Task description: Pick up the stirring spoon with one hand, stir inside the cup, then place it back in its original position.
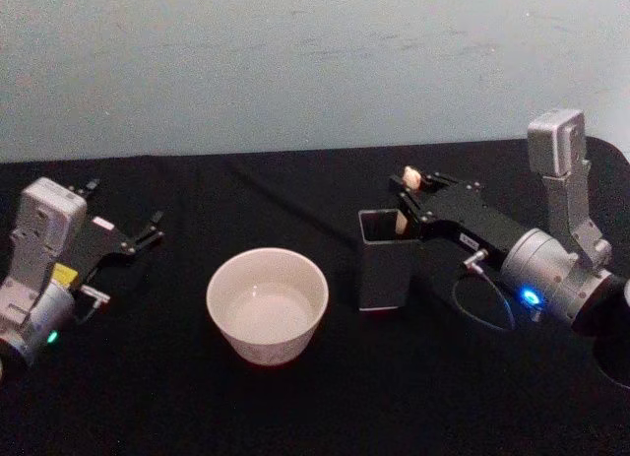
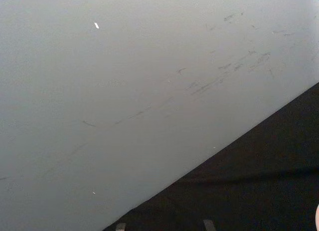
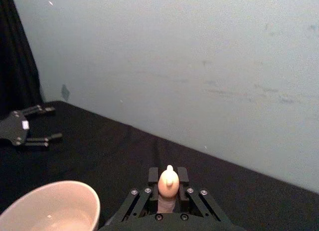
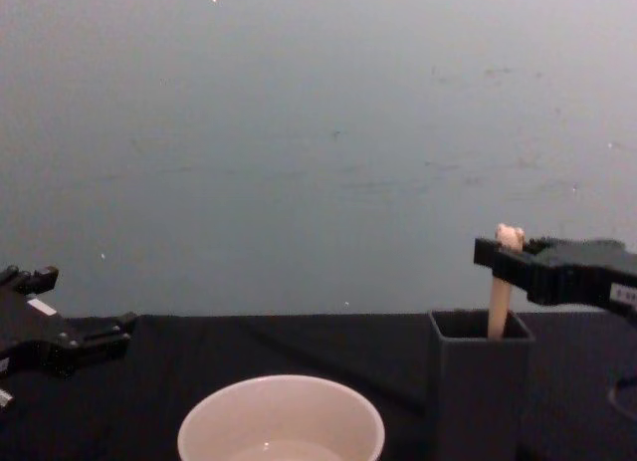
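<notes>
Pickup is in hand: the right end effector (image 1: 407,194) grips the stirring spoon (image 1: 413,177) as it stands in the dark grey holder (image 1: 384,274) beside the cup (image 1: 267,303), so a straight lift clear likely comes next; the left end effector (image 1: 146,231) sits parked, open

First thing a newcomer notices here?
The right end effector is clamped on the stirring spoon just below its bear head. The spoon stands upright in the dark holder box, right of centre. The wide cream cup sits at front centre on the black table, to the left of the box. The left end effector is parked open at the far left.
</notes>
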You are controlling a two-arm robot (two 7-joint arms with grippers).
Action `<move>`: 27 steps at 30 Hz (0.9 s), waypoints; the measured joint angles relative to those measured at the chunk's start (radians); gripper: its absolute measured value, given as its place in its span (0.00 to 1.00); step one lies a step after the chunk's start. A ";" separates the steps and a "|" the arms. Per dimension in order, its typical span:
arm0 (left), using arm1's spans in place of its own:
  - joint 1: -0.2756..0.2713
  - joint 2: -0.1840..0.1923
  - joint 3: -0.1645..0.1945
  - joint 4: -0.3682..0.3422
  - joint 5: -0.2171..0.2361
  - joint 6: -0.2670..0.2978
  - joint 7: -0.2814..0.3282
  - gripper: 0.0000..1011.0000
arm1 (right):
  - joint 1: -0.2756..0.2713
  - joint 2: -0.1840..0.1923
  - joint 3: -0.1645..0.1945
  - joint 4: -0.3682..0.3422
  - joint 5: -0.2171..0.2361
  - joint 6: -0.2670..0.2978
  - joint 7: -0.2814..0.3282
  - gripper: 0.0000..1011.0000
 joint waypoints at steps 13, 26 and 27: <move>0.000 0.000 0.000 0.000 0.000 0.000 0.000 0.99 | -0.002 0.014 0.032 -0.058 0.030 -0.037 0.050 0.21; 0.000 0.000 0.000 0.000 0.000 0.000 0.000 0.99 | 0.041 0.013 0.050 -0.084 0.054 -0.103 0.080 0.21; 0.000 0.000 0.000 0.000 0.000 0.000 0.000 0.99 | 0.050 0.010 0.046 -0.078 0.054 -0.108 0.086 0.21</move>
